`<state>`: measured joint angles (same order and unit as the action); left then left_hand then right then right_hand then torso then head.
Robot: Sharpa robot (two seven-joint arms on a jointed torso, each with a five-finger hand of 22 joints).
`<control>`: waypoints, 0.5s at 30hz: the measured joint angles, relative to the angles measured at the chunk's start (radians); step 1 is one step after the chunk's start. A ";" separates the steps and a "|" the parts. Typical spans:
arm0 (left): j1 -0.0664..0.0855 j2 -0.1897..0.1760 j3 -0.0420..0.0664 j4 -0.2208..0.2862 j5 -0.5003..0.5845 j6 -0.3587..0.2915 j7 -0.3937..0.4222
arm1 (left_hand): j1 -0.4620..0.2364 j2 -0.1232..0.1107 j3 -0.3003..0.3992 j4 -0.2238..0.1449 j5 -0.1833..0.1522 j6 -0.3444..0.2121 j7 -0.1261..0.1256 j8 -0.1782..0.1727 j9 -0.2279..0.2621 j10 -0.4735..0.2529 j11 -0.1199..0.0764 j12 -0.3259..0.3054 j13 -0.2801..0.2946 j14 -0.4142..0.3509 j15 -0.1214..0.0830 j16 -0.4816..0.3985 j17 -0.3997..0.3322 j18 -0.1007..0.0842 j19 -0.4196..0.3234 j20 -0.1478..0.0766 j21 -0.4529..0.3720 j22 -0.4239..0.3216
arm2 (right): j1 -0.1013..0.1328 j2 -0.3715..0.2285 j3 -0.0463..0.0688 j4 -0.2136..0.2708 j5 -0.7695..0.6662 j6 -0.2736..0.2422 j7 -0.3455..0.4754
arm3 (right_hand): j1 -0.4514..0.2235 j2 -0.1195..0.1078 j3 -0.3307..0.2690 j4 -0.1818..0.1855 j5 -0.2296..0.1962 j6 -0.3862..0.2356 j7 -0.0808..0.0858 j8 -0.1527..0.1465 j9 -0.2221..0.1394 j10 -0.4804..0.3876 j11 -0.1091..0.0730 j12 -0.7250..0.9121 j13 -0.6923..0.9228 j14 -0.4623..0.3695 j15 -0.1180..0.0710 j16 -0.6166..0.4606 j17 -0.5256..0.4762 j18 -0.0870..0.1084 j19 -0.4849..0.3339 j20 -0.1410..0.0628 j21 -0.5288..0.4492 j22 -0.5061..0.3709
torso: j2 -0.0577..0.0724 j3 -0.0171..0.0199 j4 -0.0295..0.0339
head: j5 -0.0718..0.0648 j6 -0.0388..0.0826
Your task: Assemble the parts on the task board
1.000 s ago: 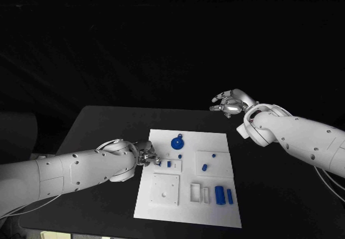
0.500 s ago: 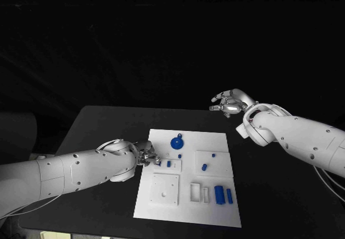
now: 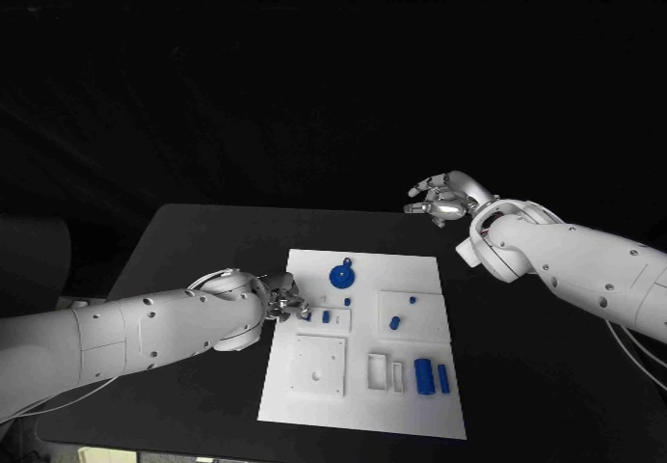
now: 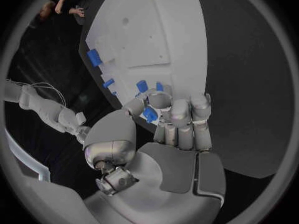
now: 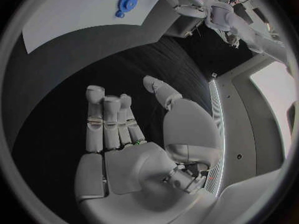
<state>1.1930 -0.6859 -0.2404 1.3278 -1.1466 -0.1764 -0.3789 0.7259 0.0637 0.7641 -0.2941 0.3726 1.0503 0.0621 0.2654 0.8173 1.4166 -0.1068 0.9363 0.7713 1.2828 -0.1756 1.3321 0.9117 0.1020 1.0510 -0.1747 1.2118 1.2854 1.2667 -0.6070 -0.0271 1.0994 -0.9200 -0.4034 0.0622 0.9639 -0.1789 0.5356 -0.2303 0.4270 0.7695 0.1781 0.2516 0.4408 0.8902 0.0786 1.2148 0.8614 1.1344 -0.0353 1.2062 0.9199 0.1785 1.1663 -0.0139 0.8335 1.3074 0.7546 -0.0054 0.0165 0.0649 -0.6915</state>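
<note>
Task board (image 3: 364, 410): white plate at the centre of the black table (image 3: 195, 241), long side running from 6 to 12 o'clock as seen from the head camera

Left hand (image 3: 283, 301) sits over the board's 9 o'clock edge. Fingers curled in narrow; left wrist view shows a small blue part (image 4: 149, 114) pinched between thumb and fingertips (image 4: 159, 99), just above the board surface

Right hand (image 3: 442, 201) is off the board, over the table's far edge at about 1 o'clock, well apart from all parts. Fingers held together and loosely bent, palm bare, holding nothing

Parts on the board: blue disc with a small tab (image 3: 342, 277) toward 12 o'clock; short blue peg (image 3: 395, 324) in a raised white square near centre, toward 3 o'clock; two upright blue blocks (image 3: 433, 377) side by side at about 5 o'clock; small blue piece (image 3: 327, 316) just beside the left hand's fingers
</note>
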 measured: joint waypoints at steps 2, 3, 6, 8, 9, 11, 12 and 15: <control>0.000 0.001 0.000 0.000 -0.001 0.002 -0.001 | 0.000 0.000 0.000 0.000 0.000 0.000 0.000 0.001 0.000 0.000 0.000 0.000 0.000 -0.002 -0.002 0.000 0.000 0.000 0.000 0.000 0.000 0.000 | 0.000 0.000 0.000 0.000 0.000 0.000 0.000 | 0.000 0.000 0.000 0.000 0.000 0.000 0.000 0.000 0.000 0.000 0.000 0.000 0.000 0.000 0.000 0.000 0.000 0.000 0.000 0.000 0.000 0.000 | 0.000 0.0001 0.0001 | 0.000 0.000; 0.000 0.001 0.000 0.000 -0.002 0.004 -0.001 | 0.000 -0.001 0.000 0.000 0.000 0.000 0.000 0.003 0.000 0.000 0.000 0.000 0.000 -0.002 -0.002 0.000 0.000 0.000 0.000 0.000 0.000 0.000 | 0.000 0.000 0.000 0.001 0.000 0.000 0.000 | 0.000 0.000 0.000 0.000 0.000 0.000 0.000 0.000 0.000 0.000 0.000 0.000 0.000 0.000 0.000 0.000 0.000 0.000 0.000 0.000 0.000 0.000 | 0.000 0.0001 0.0001 | 0.000 0.000; 0.000 0.002 0.001 0.000 -0.003 0.007 -0.002 | 0.000 -0.001 0.000 0.000 0.000 0.000 0.000 0.005 0.000 0.000 0.000 0.000 0.000 -0.002 -0.002 0.000 0.000 0.000 0.000 0.000 0.000 0.001 | 0.000 0.000 0.000 0.001 0.000 0.000 0.000 | 0.000 0.000 0.000 0.000 0.000 0.000 0.000 0.000 -0.001 0.000 0.000 0.000 -0.001 0.000 0.000 0.000 0.000 0.000 0.000 0.000 0.000 0.000 | 0.000 0.0000 0.0002 | -0.001 -0.001; 0.000 0.003 0.001 0.000 -0.004 0.008 -0.002 | 0.000 -0.001 0.000 0.000 0.000 0.000 0.000 0.005 0.000 0.000 0.000 0.000 0.000 -0.002 -0.002 0.000 0.000 0.000 0.000 0.000 0.000 0.001 | 0.000 0.000 0.000 0.001 0.000 0.000 -0.001 | 0.000 0.000 0.000 0.000 0.000 0.001 -0.001 0.000 -0.001 0.000 0.000 0.000 -0.001 0.000 0.000 0.000 0.000 0.000 0.000 0.000 0.000 0.000 | 0.000 0.0000 0.0003 | -0.001 -0.001; 0.000 0.003 0.001 0.000 -0.004 0.008 -0.002 | 0.000 -0.001 0.000 0.000 0.000 0.000 0.000 0.005 0.000 0.000 0.001 0.000 0.000 -0.002 -0.002 0.000 0.001 0.000 0.000 0.000 0.000 0.001 | 0.000 0.000 0.000 0.001 0.000 0.000 -0.001 | 0.000 0.000 0.000 0.000 0.000 0.001 -0.001 0.000 -0.001 0.000 0.000 0.000 -0.001 0.000 0.000 0.000 0.000 0.000 0.000 0.000 0.000 0.000 | 0.000 0.0001 0.0003 | -0.001 -0.001; 0.000 0.004 0.001 -0.001 -0.005 0.009 -0.002 | 0.000 -0.001 0.001 0.002 0.000 0.000 0.000 0.005 0.000 0.001 0.001 0.000 0.000 -0.002 -0.002 0.000 0.001 0.000 0.000 0.000 0.000 0.001 | 0.000 0.000 0.000 0.002 0.000 0.000 -0.001 | 0.000 0.000 0.000 0.000 0.003 0.001 -0.001 0.000 -0.001 0.000 0.000 0.000 -0.001 0.000 0.000 0.000 0.000 0.000 0.000 0.000 0.000 0.000 | 0.000 0.0001 0.0003 | -0.001 -0.001; 0.000 0.004 0.001 -0.001 -0.005 0.009 -0.002 | 0.000 -0.001 0.002 0.002 0.000 0.000 0.000 0.005 0.000 0.001 0.001 0.000 0.000 -0.002 -0.002 0.000 0.001 0.000 0.000 0.000 0.000 0.001 | 0.000 0.000 0.000 0.002 0.000 0.000 -0.001 | 0.000 0.000 0.000 0.000 0.004 0.001 -0.002 0.000 -0.001 0.000 0.000 0.000 -0.001 0.000 0.000 0.000 0.000 0.000 0.000 0.000 0.000 0.000 | 0.000 0.0001 0.0003 | -0.001 -0.001; -0.001 0.004 0.001 -0.001 -0.007 0.009 -0.003 | 0.000 -0.001 0.002 0.002 -0.002 0.000 0.000 0.005 0.000 0.001 0.001 0.000 0.001 -0.002 -0.002 0.000 0.001 0.000 0.000 0.000 0.000 0.001 | 0.000 0.000 0.000 0.002 0.000 0.000 -0.001 | 0.000 0.000 0.000 0.000 0.004 0.001 -0.002 0.000 -0.001 0.000 0.000 0.000 -0.001 0.000 0.000 0.000 0.000 0.000 0.000 0.000 0.000 0.000 | 0.000 0.0001 0.0002 | -0.002 -0.001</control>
<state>1.1924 -0.6817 -0.2394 1.3264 -1.1534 -0.1671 -0.3814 0.7262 0.0628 0.7659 -0.2919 0.3708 1.0503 0.0621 0.2703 0.8174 1.4180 -0.1053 0.9364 0.7721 1.2811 -0.1773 1.3322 0.9127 0.1020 1.0511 -0.1747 1.2119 1.2861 1.2666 -0.6069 -0.0271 1.1011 -0.9205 -0.4033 0.0613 0.9639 -0.1789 0.5356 -0.2303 0.4309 0.7707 0.1765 0.2516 0.4400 0.8902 0.0786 1.2147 0.8602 1.1344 -0.0353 1.2062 0.9200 0.1784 1.1661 -0.0136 0.8335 1.3073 0.7544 -0.0053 0.0167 0.0632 -0.6929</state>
